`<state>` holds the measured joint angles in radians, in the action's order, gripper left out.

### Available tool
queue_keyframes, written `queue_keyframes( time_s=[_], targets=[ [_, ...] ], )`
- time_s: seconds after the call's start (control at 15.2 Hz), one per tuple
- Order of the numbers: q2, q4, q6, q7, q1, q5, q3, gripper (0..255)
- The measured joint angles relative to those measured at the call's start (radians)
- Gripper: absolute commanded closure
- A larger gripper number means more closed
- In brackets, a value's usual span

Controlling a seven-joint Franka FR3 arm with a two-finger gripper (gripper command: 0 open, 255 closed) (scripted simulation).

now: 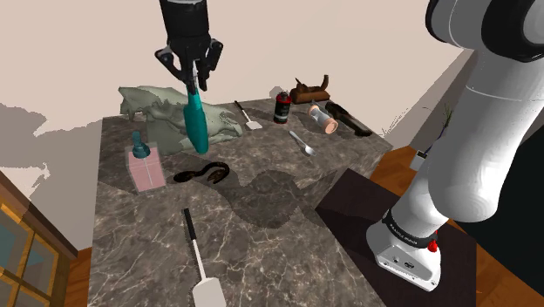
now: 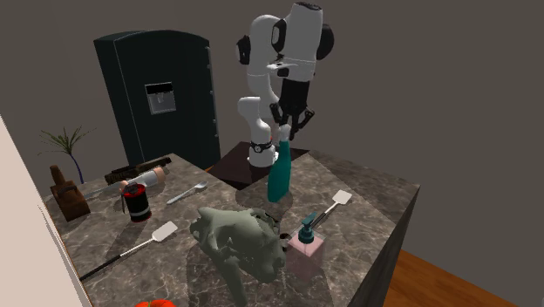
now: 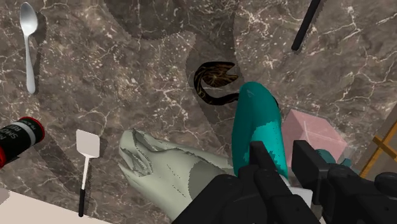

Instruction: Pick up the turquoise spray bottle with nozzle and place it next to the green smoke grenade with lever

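Observation:
The turquoise spray bottle [image 1: 197, 122] hangs nozzle-up from my gripper [image 1: 193, 77], which is shut on its top, above the marble table. In the second exterior view the bottle [image 2: 279, 170] dangles under the gripper [image 2: 288, 131] over the table's middle. In the wrist view the black fingers [image 3: 264, 159] clasp the bottle [image 3: 254, 124]. The grenade [image 1: 282, 106] is a dark canister with red bands, upright near the far edge, well off to the shoulder view's right of the bottle. It also stands on the table [image 2: 135, 201] and shows beyond the bottle [image 3: 19, 137].
A grey-green skull sculpture [image 1: 170, 109] sits just behind the bottle. A pink box with a teal pump [image 1: 146, 170] and a black coiled piece [image 1: 205, 172] lie nearby. Two spatulas [image 1: 196, 257] [image 1: 248, 116], a spoon [image 1: 302, 144], a wooden plane [image 1: 312, 90] and a cylinder [image 1: 324, 119] dot the table [image 1: 288, 253].

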<state>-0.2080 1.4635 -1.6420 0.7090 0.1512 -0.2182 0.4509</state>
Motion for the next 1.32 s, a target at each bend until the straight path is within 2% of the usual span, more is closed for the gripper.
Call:
queue_keyframes(
  time_s=[0.73,1.32],
  targets=[
    [-0.044,-0.199,0.157,-0.012,0.025,-0.02,0.004,255],
    [0.034,-0.095,0.097,-0.199,-0.115,0.026,-0.065,255]
  ],
)
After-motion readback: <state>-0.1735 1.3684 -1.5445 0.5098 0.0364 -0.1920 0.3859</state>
